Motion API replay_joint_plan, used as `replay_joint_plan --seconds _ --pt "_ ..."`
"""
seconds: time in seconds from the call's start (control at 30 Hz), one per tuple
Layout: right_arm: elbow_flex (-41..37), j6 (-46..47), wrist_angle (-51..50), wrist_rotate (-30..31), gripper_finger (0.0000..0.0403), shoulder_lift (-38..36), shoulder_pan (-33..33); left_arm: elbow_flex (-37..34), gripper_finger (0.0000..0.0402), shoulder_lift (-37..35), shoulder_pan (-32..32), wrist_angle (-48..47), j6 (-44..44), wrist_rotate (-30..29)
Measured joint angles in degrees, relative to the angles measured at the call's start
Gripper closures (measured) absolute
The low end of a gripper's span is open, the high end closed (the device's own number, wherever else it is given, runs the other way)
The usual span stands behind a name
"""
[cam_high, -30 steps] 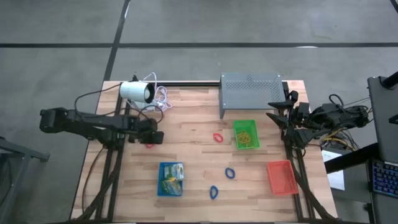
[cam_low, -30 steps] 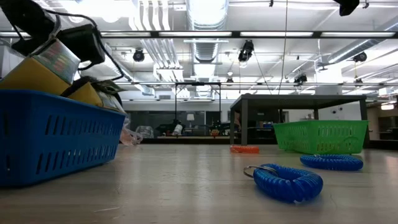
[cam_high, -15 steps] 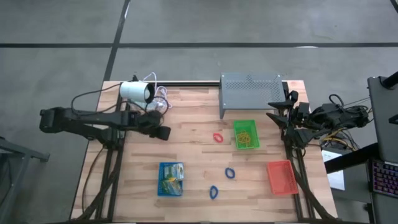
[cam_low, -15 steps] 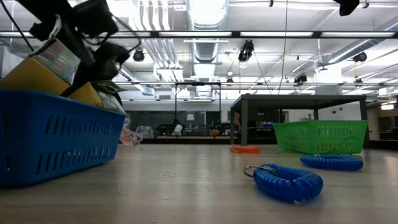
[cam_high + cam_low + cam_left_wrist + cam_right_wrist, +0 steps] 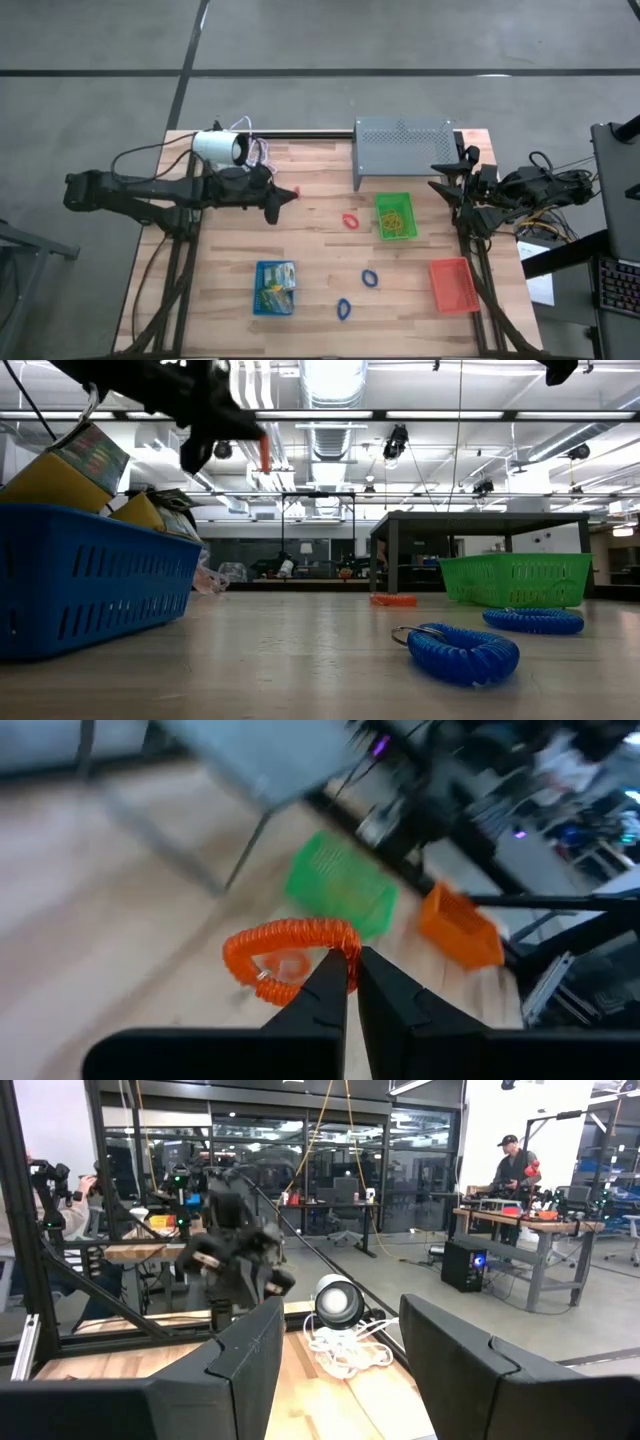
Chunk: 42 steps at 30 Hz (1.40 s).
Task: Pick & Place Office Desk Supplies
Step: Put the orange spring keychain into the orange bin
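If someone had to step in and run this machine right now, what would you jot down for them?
Left claw: shut on a red coil loop, carried above the table near the white cylinder.
Right claw: open, waiting at the table's right edge.
Done: the green tray holds rubber bands; the blue tray holds green-and-white packets.
Left: the orange tray looks empty. Another red loop lies beside the green tray, and two blue loops lie loose on the table.
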Motion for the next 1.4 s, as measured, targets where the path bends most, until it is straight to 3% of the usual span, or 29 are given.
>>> replay_joint_plan --seconds 0.2,0.47,0.73,0.83,1.2,1.4 --pt "0.0 0.0 0.0 0.0 0.0204 0.0 0.0 0.0 0.0388 0.53 -0.96 12.01 12.79 -0.83" --pt "-0.01 0.0 0.0 0.0 0.0204 0.01 0.02 0.11 0.0389 0.5 -0.94 20.68 13.75 -0.84" --pt "0.0 0.0 -0.01 -0.02 0.0204 0.01 0.02 0.37 0.0389 1.98 -1.27 24.63 23.61 2.81" --pt "0.0 0.0 0.01 -0.02 0.0204 0.02 0.02 1.15 0.0389 4.24 -1.25 28.34 23.94 3.43" --pt "0.0 0.0 -0.06 0.0 0.0204 0.08 0.02 9.68 0.0389 15.92 -1.97 28.43 31.92 3.96" --pt "0.0 0.0 -0.03 -0.01 0.0204 0.03 0.0 15.98 0.038 21.89 -2.27 28.53 30.17 6.23"
